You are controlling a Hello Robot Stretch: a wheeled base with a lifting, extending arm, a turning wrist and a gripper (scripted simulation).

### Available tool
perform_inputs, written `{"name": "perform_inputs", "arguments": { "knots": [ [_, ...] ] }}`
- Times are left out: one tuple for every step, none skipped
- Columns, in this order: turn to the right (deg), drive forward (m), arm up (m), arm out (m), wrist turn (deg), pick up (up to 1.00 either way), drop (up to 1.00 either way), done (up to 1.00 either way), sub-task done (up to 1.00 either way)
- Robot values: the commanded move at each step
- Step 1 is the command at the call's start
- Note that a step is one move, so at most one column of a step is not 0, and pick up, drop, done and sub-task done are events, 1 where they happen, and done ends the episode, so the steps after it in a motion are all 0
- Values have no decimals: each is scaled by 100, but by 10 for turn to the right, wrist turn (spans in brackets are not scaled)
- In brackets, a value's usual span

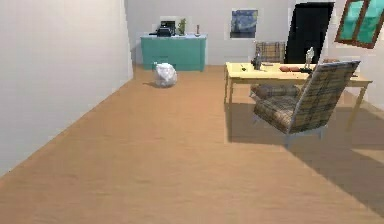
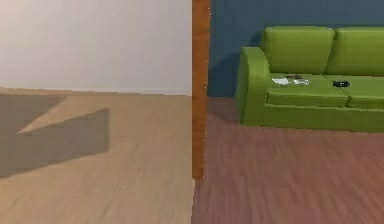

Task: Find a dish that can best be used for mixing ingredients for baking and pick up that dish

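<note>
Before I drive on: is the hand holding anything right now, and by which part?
Cannot be told from these pictures. The arm side view looks at a green sofa.

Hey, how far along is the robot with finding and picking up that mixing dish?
Nothing looks done yet. In hand: searching, facing a room with a wooden table carrying small things too small to name, and a teal cabinet at the far wall. A green sofa lies to the side. Left: spot the dish, drive up, pick it up.

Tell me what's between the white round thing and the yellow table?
Just bare wooden floor between the white round thing and the yellow table, in the forward view.
</note>
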Motion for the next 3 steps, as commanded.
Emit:
{"name": "perform_inputs", "arguments": {
  "knots": [
    [0, 100, 0, 0, 0, 0, 0, 0, 0],
    [0, 100, 0, 0, 0, 0, 0, 0, 0],
    [0, 40, 0, 0, 0, 0, 0, 0, 0]
  ]
}}
